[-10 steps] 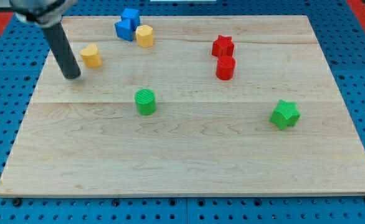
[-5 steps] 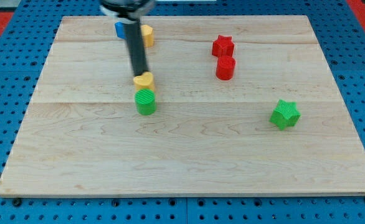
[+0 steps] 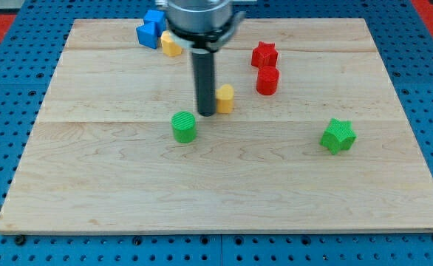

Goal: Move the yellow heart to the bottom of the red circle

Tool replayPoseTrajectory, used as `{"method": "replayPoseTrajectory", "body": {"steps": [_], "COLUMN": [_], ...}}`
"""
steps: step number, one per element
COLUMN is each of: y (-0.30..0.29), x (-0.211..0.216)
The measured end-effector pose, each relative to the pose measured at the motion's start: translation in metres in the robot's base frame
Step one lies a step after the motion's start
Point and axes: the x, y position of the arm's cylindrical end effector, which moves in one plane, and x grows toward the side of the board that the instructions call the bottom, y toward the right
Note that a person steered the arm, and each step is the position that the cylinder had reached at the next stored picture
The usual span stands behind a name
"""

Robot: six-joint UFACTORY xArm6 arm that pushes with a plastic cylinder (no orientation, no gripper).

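Note:
The yellow heart (image 3: 224, 97) lies near the board's middle, left of and slightly below the red circle (image 3: 267, 80). My tip (image 3: 206, 113) touches the heart's left side. The rod hides part of the heart's left edge. A red star (image 3: 264, 55) sits just above the red circle.
A green circle (image 3: 184, 126) lies just below-left of my tip. A green star (image 3: 338, 136) is at the view's right. Blue blocks (image 3: 151, 29) and a second yellow block (image 3: 171, 45) sit at the view's top, left of the rod. The wooden board (image 3: 91, 185) has blue pegboard around it.
My tip swept from the view's left to the middle, pushing the yellow heart rightwards towards the red circle. The green circle was nudged slightly right and down.

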Motion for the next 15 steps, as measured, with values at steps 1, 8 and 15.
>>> {"method": "replayPoseTrajectory", "body": {"steps": [1, 8, 15], "y": [-0.004, -0.042, -0.011], "x": [-0.009, -0.019, -0.120]}}
